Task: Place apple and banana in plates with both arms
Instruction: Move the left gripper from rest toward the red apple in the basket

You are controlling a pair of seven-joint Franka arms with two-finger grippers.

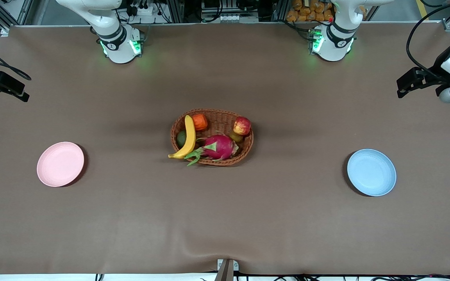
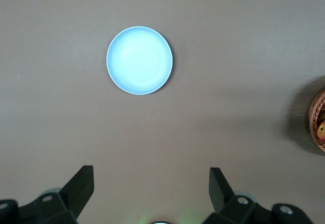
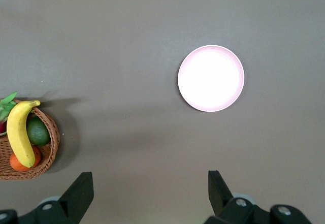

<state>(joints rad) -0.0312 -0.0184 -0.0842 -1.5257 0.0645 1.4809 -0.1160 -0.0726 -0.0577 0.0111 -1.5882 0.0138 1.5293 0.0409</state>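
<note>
The red apple [image 1: 242,125] and the yellow banana [image 1: 188,137] lie in a wicker basket [image 1: 213,112] at the table's middle. The pink plate [image 1: 60,164] lies toward the right arm's end and the blue plate [image 1: 371,172] toward the left arm's end; both are empty. My left gripper [image 2: 151,171] is open and empty, high over bare cloth, with the blue plate [image 2: 139,60] in its view. My right gripper [image 3: 150,175] is open and empty, high over bare cloth, with the pink plate [image 3: 210,78] and the banana [image 3: 19,130] in its view. Both grippers show in the front view.
The basket also holds a pink dragon fruit [image 1: 220,146], an orange ribbed fruit [image 1: 200,122] and a green fruit [image 1: 181,138]. Brown cloth covers the table [image 1: 225,218]. Black gear stands at both ends of the table [image 1: 416,82].
</note>
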